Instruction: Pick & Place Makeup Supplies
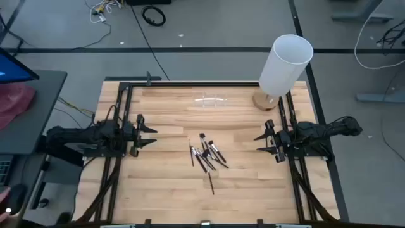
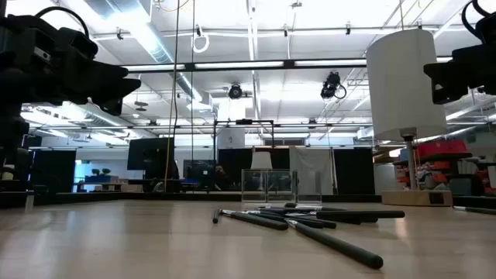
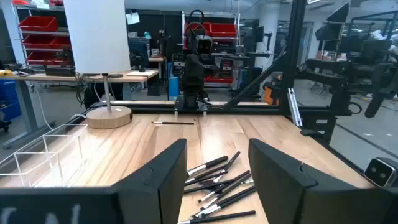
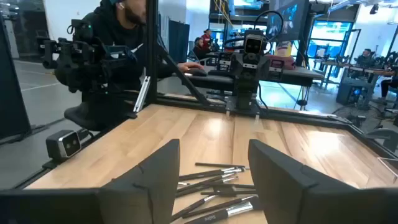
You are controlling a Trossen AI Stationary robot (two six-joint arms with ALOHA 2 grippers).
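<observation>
Left end effector (image 1: pixel 152 133) waits at the left of the high view, above the table's left side, its fingers (image 3: pixel 165 177) partly open with nothing between them. Right end effector (image 1: pixel 261 142) sits opposite at the right of the frame, also partly open and holding nothing, pointing toward the middle.

Between them, slightly below the centre of the high view, the makeup supplies (image 1: pixel 205 156) lie flat on the table (image 1: pixel 164 190) in a loose, overlapping pile. Most of the sticks run on a slant from upper left to lower right in that frame, some nearly up-and-down; one stick (image 1: pixel 211 183) lies apart just below the pile, its long axis almost vertical in the frame. From the low view the pile (image 2: pixel 302 221) stretches across the lower centre, one long stick angling toward the lower right.

Pale wooden planks make up the table, edged by a dark frame. A clear holder (image 1: pixel 211 101) stands near the upper middle, and a tall white cylinder (image 1: pixel 286 64) on a round wooden base stands at the upper right. Beyond lies a workshop with red bins, desks and ceiling lights; a person in dark clothes (image 4: pixel 115 37) sits at the upper left of the right wrist view.
</observation>
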